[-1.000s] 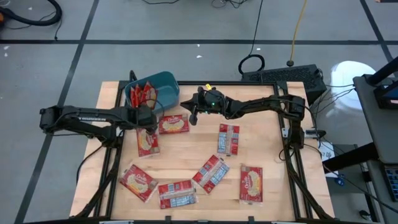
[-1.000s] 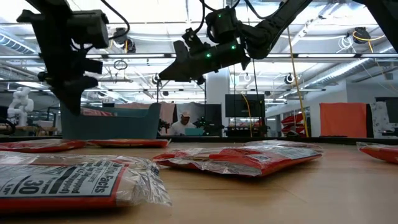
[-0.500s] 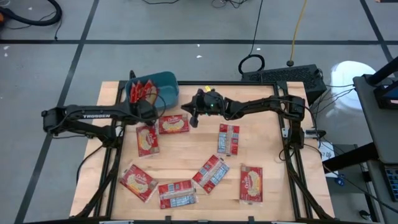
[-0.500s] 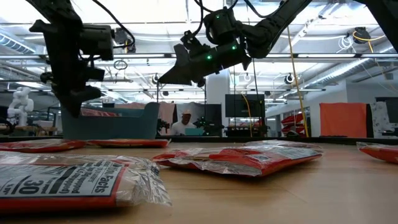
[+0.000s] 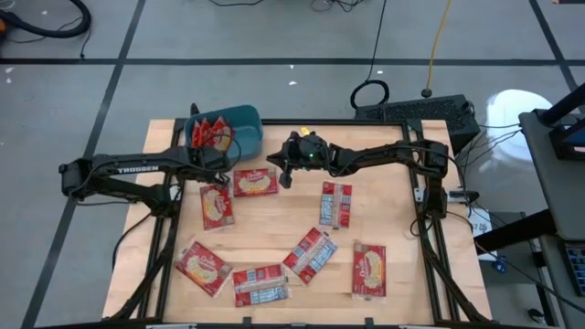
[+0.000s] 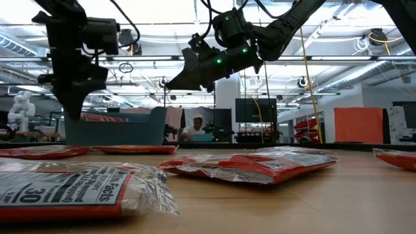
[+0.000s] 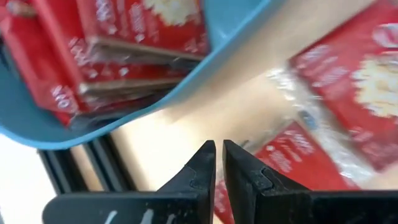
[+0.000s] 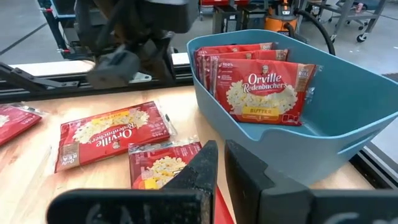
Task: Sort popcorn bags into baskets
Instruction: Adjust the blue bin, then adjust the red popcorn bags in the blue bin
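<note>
Bags (image 5: 254, 182): light, flat, crinkly, slippery; you pinch an edge. Left gripper (image 7: 218, 163) and right gripper (image 8: 220, 163): closed, empty.

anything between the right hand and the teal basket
A popcorn bag; in the right wrist view it lies flat on the table between the right hand and the basket.

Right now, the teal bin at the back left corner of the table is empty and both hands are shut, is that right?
Not quite. The teal bin already holds several popcorn bags standing on edge, as the right wrist view shows. The left hand and right hand are both shut.
</note>
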Motion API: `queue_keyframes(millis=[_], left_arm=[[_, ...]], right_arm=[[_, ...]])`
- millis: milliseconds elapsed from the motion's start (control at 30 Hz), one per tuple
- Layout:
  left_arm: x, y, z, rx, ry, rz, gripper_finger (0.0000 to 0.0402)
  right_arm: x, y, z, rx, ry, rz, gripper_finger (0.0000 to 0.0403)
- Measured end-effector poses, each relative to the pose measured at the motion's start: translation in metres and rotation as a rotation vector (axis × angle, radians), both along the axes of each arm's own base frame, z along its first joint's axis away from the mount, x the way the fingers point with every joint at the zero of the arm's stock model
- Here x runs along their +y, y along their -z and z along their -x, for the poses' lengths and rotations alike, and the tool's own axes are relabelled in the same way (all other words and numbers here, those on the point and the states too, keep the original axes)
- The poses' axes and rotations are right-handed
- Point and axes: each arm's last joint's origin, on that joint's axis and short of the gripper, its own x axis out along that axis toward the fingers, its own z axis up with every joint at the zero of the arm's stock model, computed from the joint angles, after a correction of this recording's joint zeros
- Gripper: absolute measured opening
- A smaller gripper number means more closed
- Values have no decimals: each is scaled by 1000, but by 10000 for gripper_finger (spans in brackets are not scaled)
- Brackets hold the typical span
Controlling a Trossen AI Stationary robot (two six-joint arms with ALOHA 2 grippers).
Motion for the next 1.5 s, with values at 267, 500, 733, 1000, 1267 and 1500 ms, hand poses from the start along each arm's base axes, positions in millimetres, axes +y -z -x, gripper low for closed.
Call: queue_keyframes(millis=[267,500,733,1000,1267,1500], left_arm=[[12,13,13,73,-106,-84,35],[21,14,16,71,-171,-151,35],[36,12,17,61,-221,-260,35],[43,0,18,34,-202,-202,35],[49,-57,-1,-102,-139,-251,35],[57,-73,-7,-159,-79,-262,35]], right_arm=[[5,1,-1,11,-20,25,22],[5,1,-1,16,-23,29,22],[5,2,-1,28,-24,26,22],[9,7,0,79,-31,13,22],[12,15,5,75,-26,-15,22],[14,29,16,25,-11,-50,22]])
